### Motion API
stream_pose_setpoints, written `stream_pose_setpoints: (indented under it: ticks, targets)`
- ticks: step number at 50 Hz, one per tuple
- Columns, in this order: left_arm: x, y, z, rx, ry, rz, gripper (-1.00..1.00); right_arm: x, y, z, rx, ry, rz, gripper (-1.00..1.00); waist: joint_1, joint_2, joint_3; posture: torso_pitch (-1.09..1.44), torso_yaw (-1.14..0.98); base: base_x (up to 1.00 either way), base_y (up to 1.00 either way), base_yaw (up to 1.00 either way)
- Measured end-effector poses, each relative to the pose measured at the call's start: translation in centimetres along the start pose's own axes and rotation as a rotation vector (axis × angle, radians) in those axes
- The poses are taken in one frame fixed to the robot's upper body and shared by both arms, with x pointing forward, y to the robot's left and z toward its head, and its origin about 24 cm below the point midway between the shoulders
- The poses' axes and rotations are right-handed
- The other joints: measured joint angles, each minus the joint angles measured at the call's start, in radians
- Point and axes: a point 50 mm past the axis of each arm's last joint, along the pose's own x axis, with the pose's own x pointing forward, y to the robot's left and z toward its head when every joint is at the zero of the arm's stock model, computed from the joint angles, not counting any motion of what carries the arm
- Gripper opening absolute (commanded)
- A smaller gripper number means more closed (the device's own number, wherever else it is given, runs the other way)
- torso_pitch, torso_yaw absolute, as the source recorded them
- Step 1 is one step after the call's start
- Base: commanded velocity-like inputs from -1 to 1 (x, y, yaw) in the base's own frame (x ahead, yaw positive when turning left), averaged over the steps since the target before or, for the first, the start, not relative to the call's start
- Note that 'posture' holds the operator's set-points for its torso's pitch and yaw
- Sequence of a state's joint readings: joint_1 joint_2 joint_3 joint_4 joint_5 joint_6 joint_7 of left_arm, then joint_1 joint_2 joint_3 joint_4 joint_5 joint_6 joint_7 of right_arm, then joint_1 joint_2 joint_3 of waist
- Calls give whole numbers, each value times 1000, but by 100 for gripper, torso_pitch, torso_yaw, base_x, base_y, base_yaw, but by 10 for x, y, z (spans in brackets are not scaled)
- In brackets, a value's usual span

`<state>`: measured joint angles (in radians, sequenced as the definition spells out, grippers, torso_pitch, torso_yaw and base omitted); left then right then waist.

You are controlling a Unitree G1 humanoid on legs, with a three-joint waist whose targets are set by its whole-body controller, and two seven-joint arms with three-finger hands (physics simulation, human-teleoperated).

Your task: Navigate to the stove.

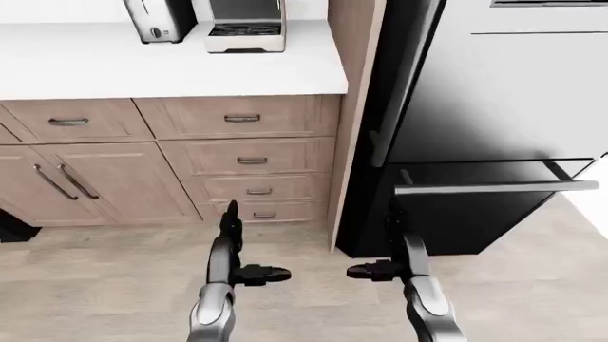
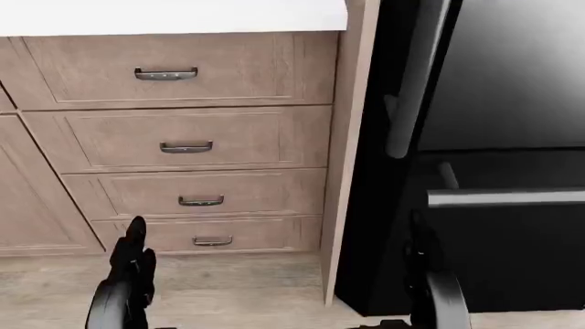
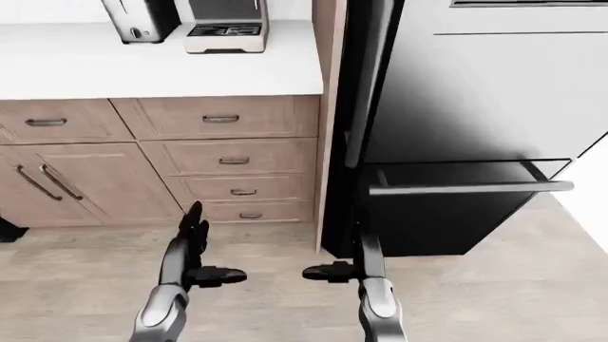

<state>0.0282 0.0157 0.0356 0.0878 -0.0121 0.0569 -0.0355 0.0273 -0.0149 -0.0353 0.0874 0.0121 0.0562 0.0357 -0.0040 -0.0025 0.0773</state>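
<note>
Silver-grey above and black below, the tall refrigerator (image 1: 494, 121) fills the right half of the left-eye view, its long handle (image 1: 404, 85) running down beside a wood end panel (image 1: 347, 107). To the left sits a white worktop (image 1: 162, 60) carrying a toaster (image 1: 157, 18) and a coffee machine (image 1: 242, 25), over a stack of light-wood drawers (image 1: 249, 160) with dark pulls, and cabinet doors (image 1: 85, 182) further left.

And the stove? Nowhere in any of the three views, so this is the travelling leg of the job, with the robot facing the seam between cabinets and fridge. A dark shape at the far left edge, low down (image 1: 14, 228), is too cut off to name.

Both arms hang forward over the pale floor (image 1: 114, 285), carrying nothing. The left robot hand (image 1: 251, 274) has its fingers loosely spread, one pointing up and others inward; the right robot hand (image 1: 375, 271) mirrors it, fingers apart and empty.

Next move, as I judge it: turn the body to search along the run of units, since nothing here says which way the stove lies, and keep those arms off the fridge handle while pivoting.
</note>
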Motion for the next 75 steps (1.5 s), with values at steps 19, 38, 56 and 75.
stream_pose_setpoints:
  ticks: [19,38,56,75]
  targets:
    - [4,2,21,-25,-80,6,100,2,3,18,2,-85,12,100,8,-4,-68,0,0,0,0,0]
    - [-82,66,224,-173,-585,172,100,-116,-52,252,6,-722,-170,100,16,-9,-90,0,0,0,0,0]
    - [-64,60,200,-202,-406,123,100,-102,-42,228,38,-524,-92,100,14,-14,-25,0,0,0,0,0]
    - [-64,60,198,-214,-387,119,100,-101,-42,225,46,-524,-87,100,-2,-27,-26,0,0,0,8,0]
